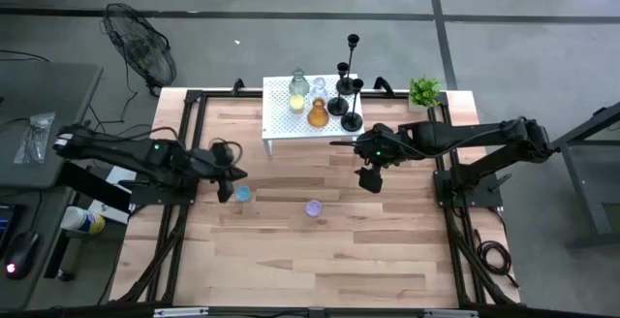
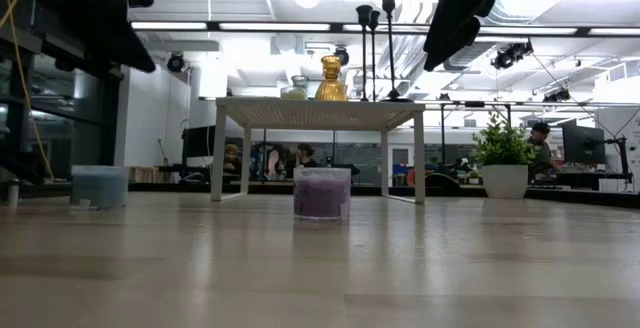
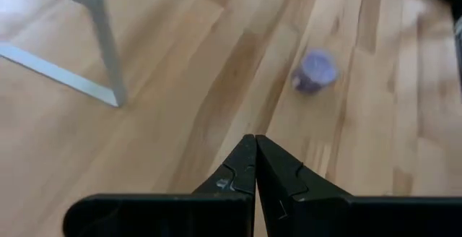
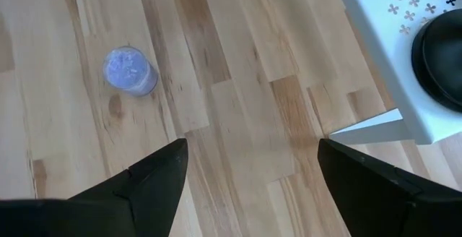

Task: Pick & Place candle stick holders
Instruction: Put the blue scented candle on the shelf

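I am looking at the purple glass holder (image 1: 313, 207) first, since it is sitting alone on the bare tabletop (image 1: 320, 260), roughly midway between my two arms. It is reading as a short, stubby cup, so I am judging it light, rigid, smooth-walled and breakable; I would be taking it across its round sides, low and gently, because glass will be slipping if squeezed near the rim. A blue glass holder (image 1: 242, 194) is standing off towards the left arm, just beside the left hand (image 1: 227, 188), whose fingers are clenched tight together with nothing between them.

The right hand (image 1: 369, 178) is hanging above the wood near the front edge of the small white stand (image 1: 281, 124), fingers spread wide and carrying nothing; in its wrist view the purple cup is lying ahead of the gap, well apart from either fingertip.

On the white stand the black candlesticks (image 1: 346, 85) are clustering at the right-hand end, with an amber holder (image 1: 318, 114) and clear glass pieces (image 1: 298, 85) beside them. Those thin stems are looking top-heavy to me, so I would be gripping them low on the stem, near the round base. A green potted plant (image 1: 423, 90) is sitting beyond the stand's corner.
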Motion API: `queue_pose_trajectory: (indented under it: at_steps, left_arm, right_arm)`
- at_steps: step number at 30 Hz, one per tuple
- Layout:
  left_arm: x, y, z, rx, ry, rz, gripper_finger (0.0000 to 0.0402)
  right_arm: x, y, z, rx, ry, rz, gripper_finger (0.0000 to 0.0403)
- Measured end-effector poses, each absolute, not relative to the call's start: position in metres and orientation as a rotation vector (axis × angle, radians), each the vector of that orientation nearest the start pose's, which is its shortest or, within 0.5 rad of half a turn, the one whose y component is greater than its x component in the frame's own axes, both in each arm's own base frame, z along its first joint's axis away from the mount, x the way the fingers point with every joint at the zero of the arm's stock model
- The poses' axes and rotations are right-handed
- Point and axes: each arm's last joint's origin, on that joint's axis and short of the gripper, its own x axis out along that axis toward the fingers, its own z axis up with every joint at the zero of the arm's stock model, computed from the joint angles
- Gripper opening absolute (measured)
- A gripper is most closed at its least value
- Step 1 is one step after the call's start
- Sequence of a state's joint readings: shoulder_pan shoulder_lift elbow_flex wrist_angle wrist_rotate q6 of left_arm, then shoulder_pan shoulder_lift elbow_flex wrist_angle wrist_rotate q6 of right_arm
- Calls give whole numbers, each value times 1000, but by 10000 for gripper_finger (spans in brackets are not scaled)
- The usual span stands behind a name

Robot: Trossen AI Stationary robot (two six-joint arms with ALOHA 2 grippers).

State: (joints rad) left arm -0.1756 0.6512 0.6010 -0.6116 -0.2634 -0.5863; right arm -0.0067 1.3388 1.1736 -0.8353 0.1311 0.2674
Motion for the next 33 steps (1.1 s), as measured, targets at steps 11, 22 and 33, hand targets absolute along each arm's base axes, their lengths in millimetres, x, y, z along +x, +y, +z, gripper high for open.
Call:
queue_pose_trajectory:
  at_steps: [11,22,33]
  left_arm:
    - [151,-26,235,-365,765,197,19]
    - [144,-29,225,-391,949,107,227]
    - [137,-25,217,-345,1042,208,300]
  right_arm:
    - [263,-6,298,180,975,-257,302]
    - [263,-6,298,180,975,-257,302]
    - [263,-6,298,184,972,-259,302]
